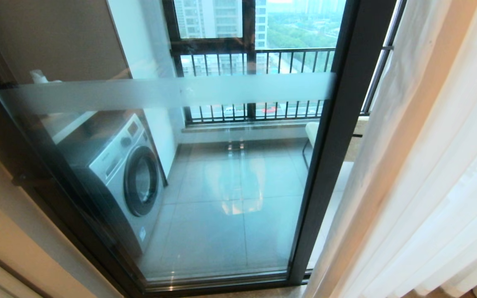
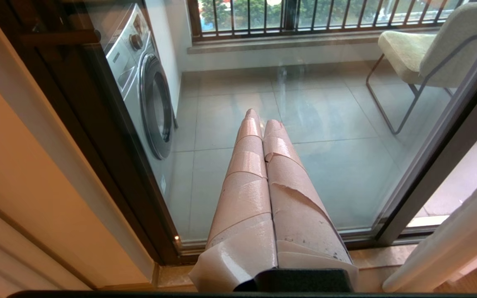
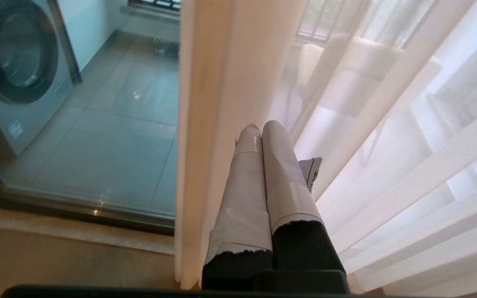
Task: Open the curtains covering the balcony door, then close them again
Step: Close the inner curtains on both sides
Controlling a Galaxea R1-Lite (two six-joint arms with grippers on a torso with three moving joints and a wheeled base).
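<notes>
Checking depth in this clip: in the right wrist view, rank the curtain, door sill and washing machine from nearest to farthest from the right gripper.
1. Curtain, right at the shut right gripper, around its tips.
2. Door sill, low by the floor.
3. Washing machine, beyond the glass on the balcony.

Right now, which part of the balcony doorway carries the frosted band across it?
The wide panel in front of the washing machine carries the frosted band. The narrow gap beside the curtains, right of the dark frame post, is open, with no glass.
</notes>
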